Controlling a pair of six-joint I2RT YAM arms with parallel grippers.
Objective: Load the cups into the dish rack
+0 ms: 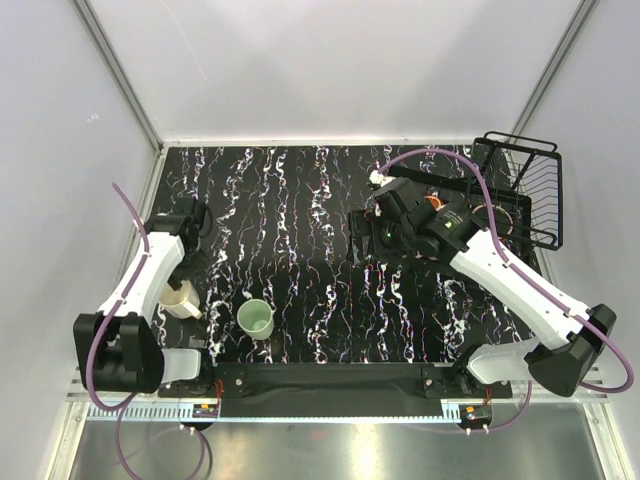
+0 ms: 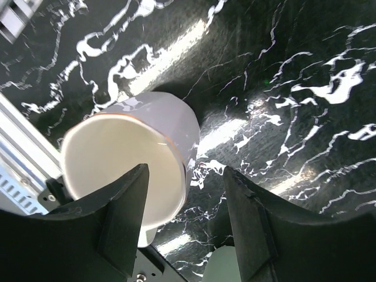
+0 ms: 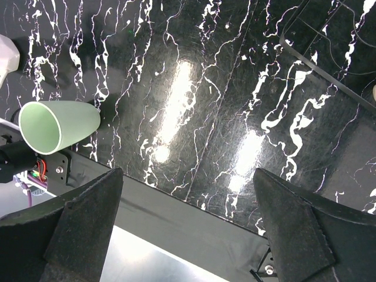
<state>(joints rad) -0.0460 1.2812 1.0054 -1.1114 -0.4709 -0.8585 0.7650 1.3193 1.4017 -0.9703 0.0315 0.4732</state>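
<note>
Left claw (image 2: 185, 173) spread over cream cup (image 2: 117, 158) rim | mint cup (image 1: 256, 318) stands apart

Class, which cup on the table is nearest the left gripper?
The cream cup, sitting right before the open left gripper; the mint-green cup stands farther off, to its right.

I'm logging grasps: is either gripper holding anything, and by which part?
Nothing is held. The left gripper is open, straddling the rim of the cream cup without clamping it; the right gripper is open and empty.
</note>
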